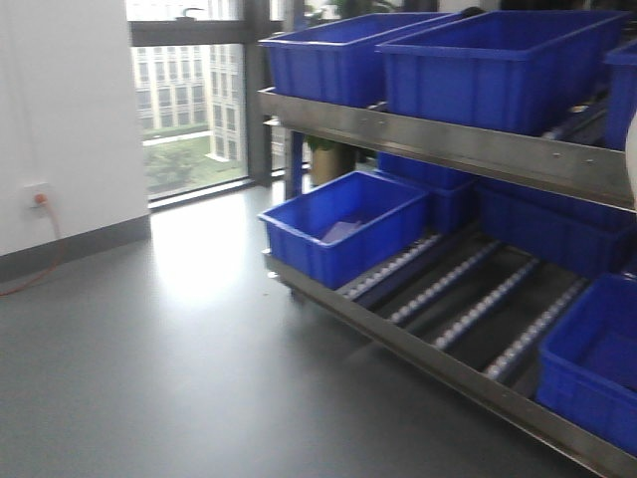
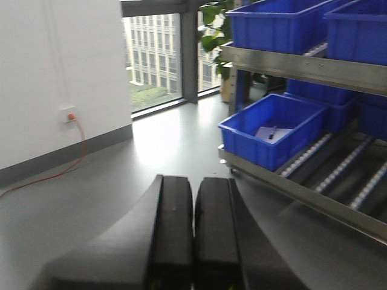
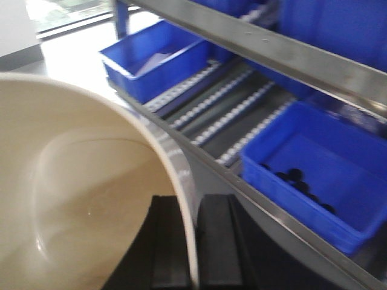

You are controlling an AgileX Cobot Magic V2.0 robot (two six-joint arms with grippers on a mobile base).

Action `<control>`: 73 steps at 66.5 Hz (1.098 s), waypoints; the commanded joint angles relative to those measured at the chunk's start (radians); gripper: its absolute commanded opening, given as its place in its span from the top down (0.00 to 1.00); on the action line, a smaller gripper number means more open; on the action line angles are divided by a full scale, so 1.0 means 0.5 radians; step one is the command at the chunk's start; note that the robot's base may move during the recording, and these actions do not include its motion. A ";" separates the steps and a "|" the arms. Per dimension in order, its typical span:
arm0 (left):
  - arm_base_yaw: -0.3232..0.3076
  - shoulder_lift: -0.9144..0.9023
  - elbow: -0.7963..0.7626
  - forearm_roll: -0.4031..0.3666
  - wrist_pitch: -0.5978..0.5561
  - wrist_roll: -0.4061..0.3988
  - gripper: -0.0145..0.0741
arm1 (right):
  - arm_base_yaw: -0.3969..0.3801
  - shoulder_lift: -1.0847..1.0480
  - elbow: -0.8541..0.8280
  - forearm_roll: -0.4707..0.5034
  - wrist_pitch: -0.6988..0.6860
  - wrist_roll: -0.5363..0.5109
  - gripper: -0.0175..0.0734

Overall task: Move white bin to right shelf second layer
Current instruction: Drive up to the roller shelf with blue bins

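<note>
The white bin [image 3: 78, 181] fills the left of the right wrist view, cream and glossy, its mouth towards the camera. My right gripper [image 3: 193, 202] is shut on its rim, one finger inside and one outside. The bin hangs in front of the steel rack's lower roller level [image 3: 224, 115], above its front rail [image 3: 181, 154]. That roller level also shows in the front view [image 1: 468, 309]. A white sliver [image 1: 631, 159] at the front view's right edge may be the bin. My left gripper [image 2: 193, 181] is shut and empty, over grey floor left of the rack.
Blue crates sit on the roller level: one at the left end [image 1: 343, 224], one at the right [image 3: 320, 169] holding small dark objects. More blue crates [image 1: 498, 60] fill the level above. Grey floor [image 1: 149, 358], a white wall with a socket and orange cable [image 2: 71, 116], and a window lie left.
</note>
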 commanded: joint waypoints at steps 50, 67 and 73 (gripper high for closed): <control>-0.013 -0.032 0.074 0.000 -0.172 -0.006 0.74 | -0.003 0.010 -0.062 -0.003 -0.196 0.010 0.75; -0.013 -0.032 0.074 0.000 -0.172 -0.006 0.74 | -0.003 0.010 -0.062 -0.003 -0.196 0.010 0.75; -0.013 -0.032 0.074 0.000 -0.172 -0.006 0.74 | -0.003 0.010 -0.062 -0.003 -0.196 0.010 0.75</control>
